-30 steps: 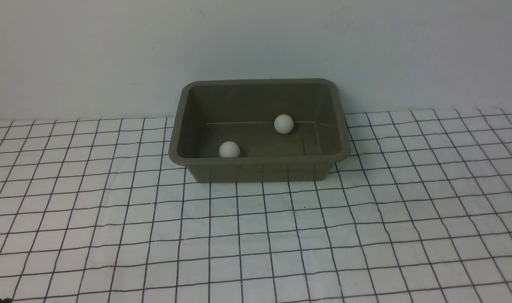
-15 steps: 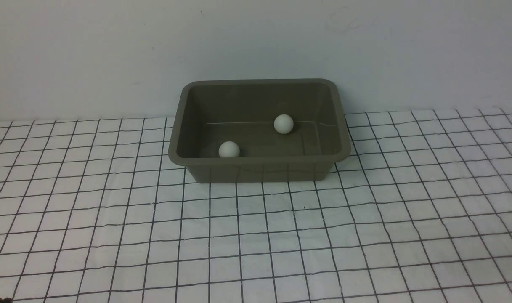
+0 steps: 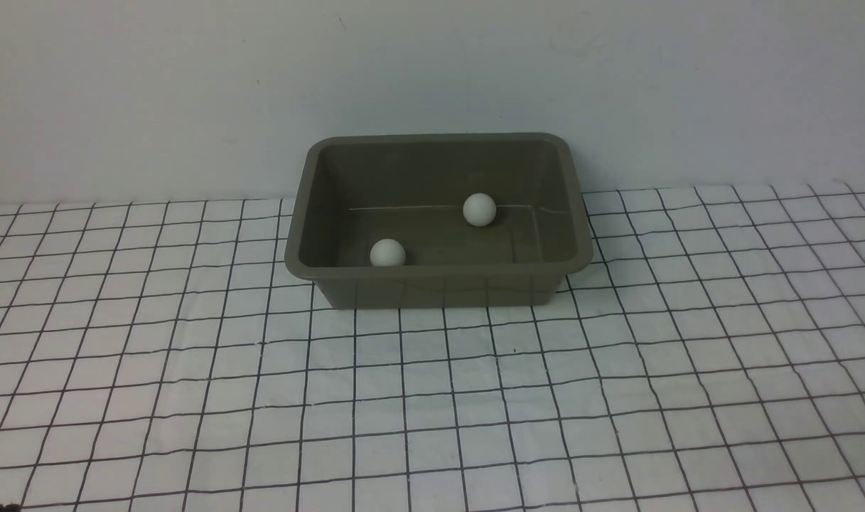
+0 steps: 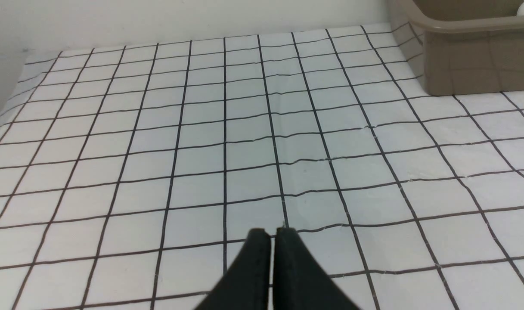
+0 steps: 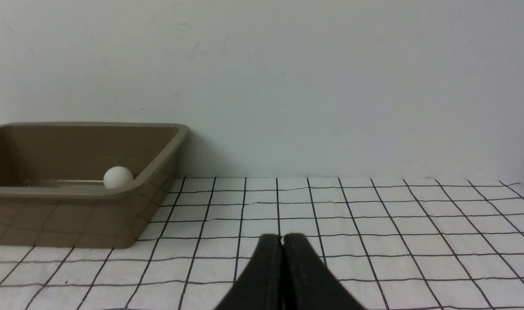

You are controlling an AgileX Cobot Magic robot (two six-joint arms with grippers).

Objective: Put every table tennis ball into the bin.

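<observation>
- The olive-brown plastic bin (image 3: 439,272) stands upright at the far side of the white, black-gridded surface (image 3: 425,370), near the pale wall (image 3: 432,64), with its long sides running left to right.
- Both white table tennis balls are inside the bin, apart from each other.
- The near-left table tennis ball (image 3: 387,252) lies close to the bin's near side; the near rim hides its lowest part, so whether it touches that side cannot be told.
- The far-right table tennis ball (image 3: 480,210) lies towards the far side of the bin, right of its middle.
- The left gripper (image 4: 272,233) has its jaws drawn together, only a thin slit showing between the dark fingertips, and nothing is held.
- The right gripper (image 5: 283,239) has its jaws closed, fingertips together, with nothing between them.
- Both grippers are well apart from the bin.
- A small dark object (image 3: 4,508) shows at the near-left corner of the front view, too cut off to identify.
</observation>
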